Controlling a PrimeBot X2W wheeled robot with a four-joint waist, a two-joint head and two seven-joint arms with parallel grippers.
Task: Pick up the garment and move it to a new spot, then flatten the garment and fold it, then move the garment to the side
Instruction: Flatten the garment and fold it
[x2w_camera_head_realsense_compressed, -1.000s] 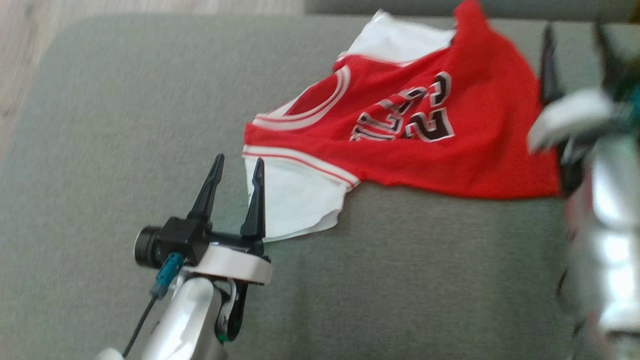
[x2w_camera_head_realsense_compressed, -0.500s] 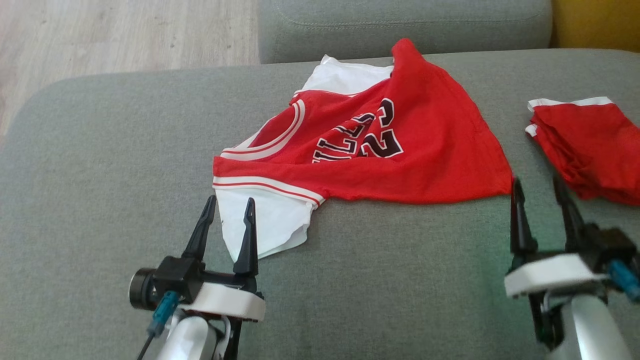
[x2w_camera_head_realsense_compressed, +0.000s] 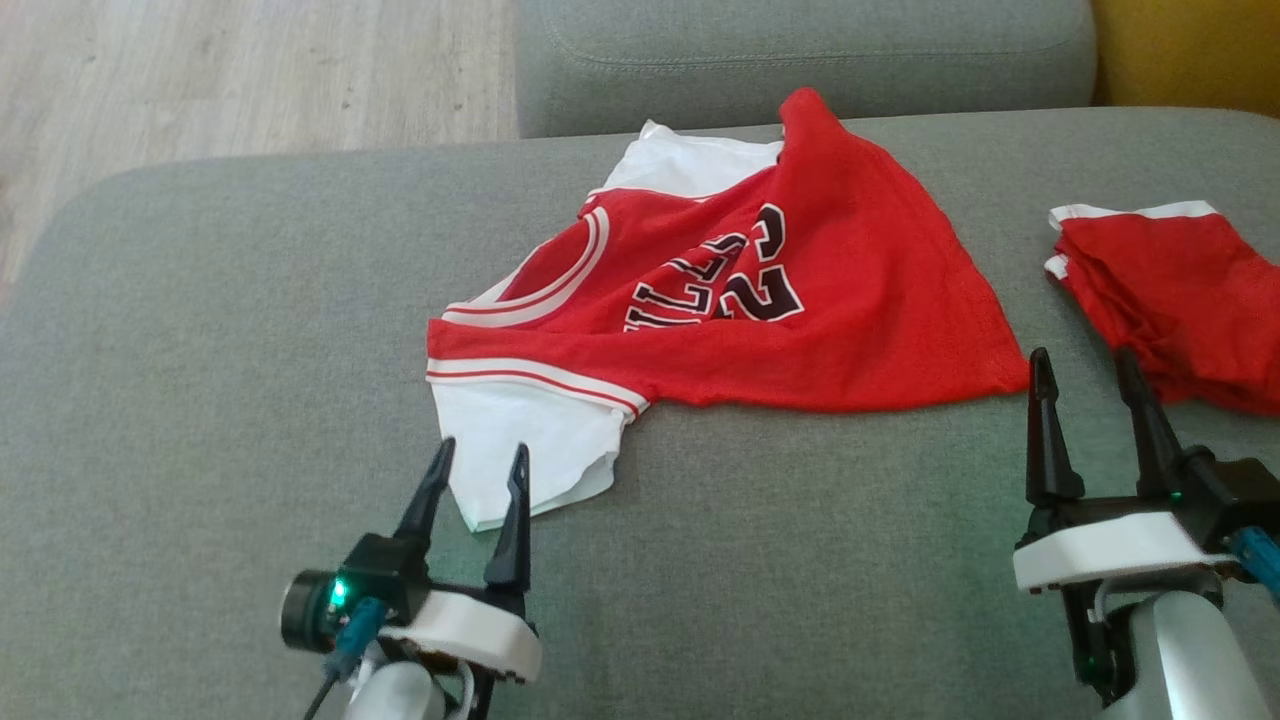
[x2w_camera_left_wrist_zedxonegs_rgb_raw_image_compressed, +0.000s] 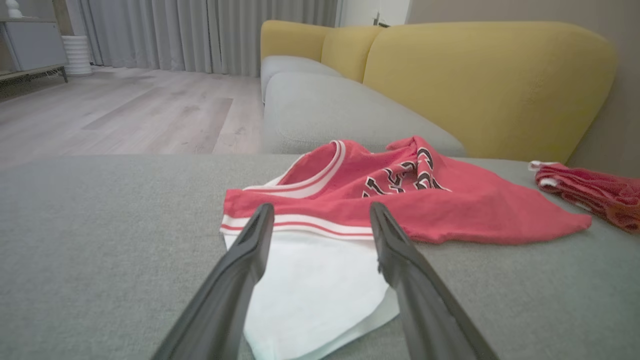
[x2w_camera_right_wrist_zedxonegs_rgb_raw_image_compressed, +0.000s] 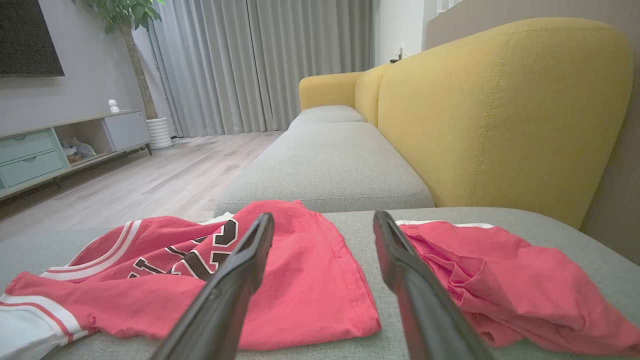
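Jersey (x2w_camera_head_realsense_compressed: 800, 320), red with white trim and dark lettering, lies crumpled and partly spread on the grey sofa cushion (x2w_camera_head_realsense_compressed: 200, 400), a white panel (x2w_camera_head_realsense_compressed: 530, 450) at its near-left corner. The left gripper (x2w_camera_head_realsense_compressed: 484, 446) is parted wide and empty, its fingers pointing at that white panel, the tips just at its near edge; whether they touch the cloth I cannot quite tell. The right gripper (x2w_camera_head_realsense_compressed: 1082, 352) is likewise spread with nothing between its fingers, near the jersey's right corner, between it and a second red garment (x2w_camera_head_realsense_compressed: 1180, 300) bunched at far right
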